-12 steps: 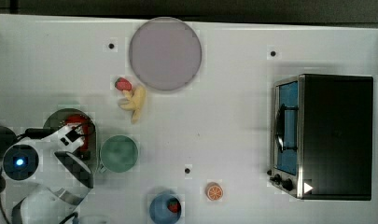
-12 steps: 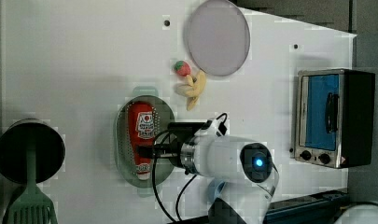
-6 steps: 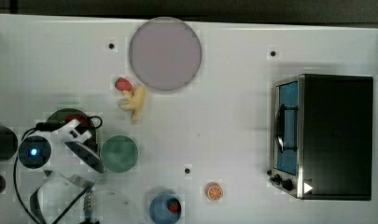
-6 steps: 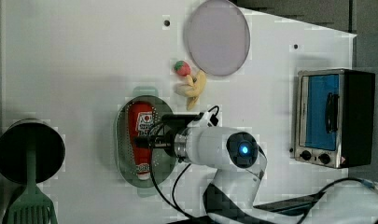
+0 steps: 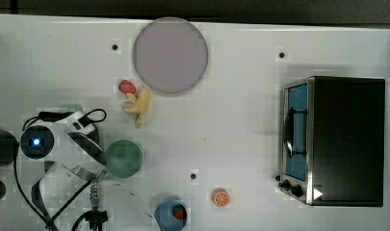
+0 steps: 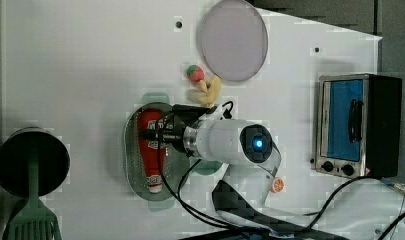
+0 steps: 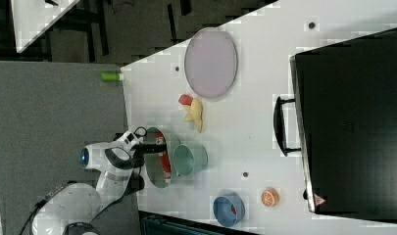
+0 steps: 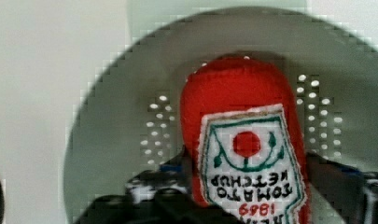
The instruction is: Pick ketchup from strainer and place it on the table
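The ketchup (image 6: 152,162), a red bottle with a white label and white cap, lies lengthwise in the pale green strainer (image 6: 132,165) on the white table (image 5: 231,120). My gripper (image 6: 152,136) reaches in over the bottle's middle. In the wrist view the ketchup (image 8: 233,102) rests on the perforated strainer (image 8: 112,121), and my gripper (image 8: 252,196) is open with a dark finger (image 8: 149,186) close on either side of the label. The right view shows the ketchup (image 7: 164,164) resting in the strainer (image 7: 154,178).
A round green cup (image 5: 123,158) stands right beside the strainer. A strawberry (image 5: 127,86), a banana (image 5: 140,107) and a lilac plate (image 5: 171,54) lie further off. A toaster oven (image 5: 337,139), a blue bowl (image 5: 169,211), an orange slice (image 5: 221,198) and a black pot (image 6: 30,160) are also there.
The arm has swung over the strainer and the gripper has come down around the ketchup's middle. The bottle has not moved.
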Controlling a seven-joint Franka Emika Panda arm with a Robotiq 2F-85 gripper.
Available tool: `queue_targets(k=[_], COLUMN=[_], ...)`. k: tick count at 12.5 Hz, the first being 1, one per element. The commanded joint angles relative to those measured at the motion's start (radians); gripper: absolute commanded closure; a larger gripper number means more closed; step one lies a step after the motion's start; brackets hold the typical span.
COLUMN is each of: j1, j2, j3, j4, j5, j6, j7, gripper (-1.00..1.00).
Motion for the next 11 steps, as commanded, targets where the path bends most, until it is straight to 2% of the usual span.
queue_targets(k=[1, 6, 8, 11], j1=[0.043, 0.030, 0.014, -0.016], j2=[0.006, -0.127, -0.217, -0.352], j3=[-0.008, 0.047, 0.073, 0.086], j4=[0.000, -0.005, 0.003, 0.039], j5=[-0.025, 0.015, 0.091, 0.278], j6=[0.003, -0.071, -0.171, -0.291], j7=[0.068, 0.068, 0.068, 0.048], gripper=[-0.20, -0.19, -0.19, -0.19])
